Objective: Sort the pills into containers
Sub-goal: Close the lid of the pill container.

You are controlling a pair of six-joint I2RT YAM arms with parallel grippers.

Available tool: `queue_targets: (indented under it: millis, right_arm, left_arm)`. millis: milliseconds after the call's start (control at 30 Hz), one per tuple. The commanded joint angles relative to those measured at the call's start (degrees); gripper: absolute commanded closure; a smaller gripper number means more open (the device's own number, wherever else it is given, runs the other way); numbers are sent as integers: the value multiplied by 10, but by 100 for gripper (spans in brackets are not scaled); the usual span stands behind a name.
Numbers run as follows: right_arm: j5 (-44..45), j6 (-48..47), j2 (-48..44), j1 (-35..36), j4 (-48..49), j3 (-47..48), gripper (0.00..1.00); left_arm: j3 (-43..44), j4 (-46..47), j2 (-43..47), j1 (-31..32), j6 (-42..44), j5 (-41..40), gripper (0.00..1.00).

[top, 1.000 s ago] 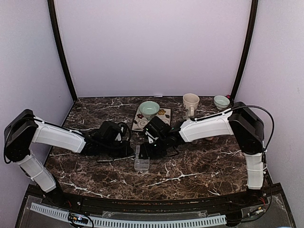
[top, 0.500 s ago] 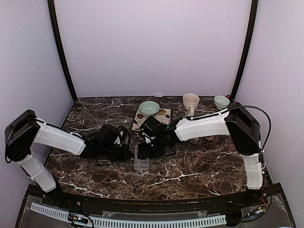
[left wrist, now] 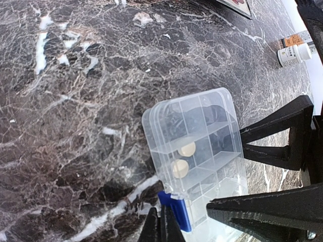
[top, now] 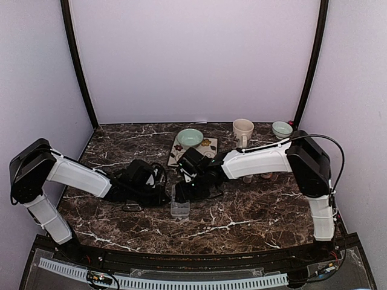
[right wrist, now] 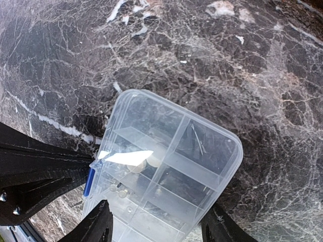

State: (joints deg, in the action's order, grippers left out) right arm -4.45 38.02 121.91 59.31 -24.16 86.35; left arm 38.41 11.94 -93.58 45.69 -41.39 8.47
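Observation:
The clear pill box (top: 180, 206) lies at mid table, its lid down. In the left wrist view the box (left wrist: 202, 126) shows two round whitish pills (left wrist: 186, 148) in neighbouring compartments and a blue latch (left wrist: 177, 214) on its near side. My left gripper (left wrist: 160, 228) is shut, its thin tips right beside the blue latch. My right gripper (right wrist: 159, 228) straddles the box (right wrist: 171, 161), one finger (right wrist: 98, 227) against each long side. The pills (right wrist: 151, 160) show blurred through the lid. In the top view both grippers, left (top: 164, 197) and right (top: 183, 192), meet at the box.
A green bowl (top: 190, 138) sits on a patterned mat (top: 209, 145) at the back. A cream mug (top: 243, 130) and a small bowl (top: 282, 128) stand back right. A tiny white bottle (left wrist: 294, 54) and an orange bottle (left wrist: 298, 39) lie beyond the box.
My right gripper has stayed still at the box. My left gripper has come down a little toward the box's latch. The box has stayed in place.

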Motion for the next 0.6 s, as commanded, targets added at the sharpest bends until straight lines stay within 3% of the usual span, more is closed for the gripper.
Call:
queue_targets:
  millis: [0,567]
  right_arm:
    - [14,-10,49,4,-65,-15,40]
    - [-5,-35,76,15,-104,26,41]
  left_arm:
    - [1,12,-3,-1,-2,19,100]
    - [49,-5,-41,-1,14,51,100]
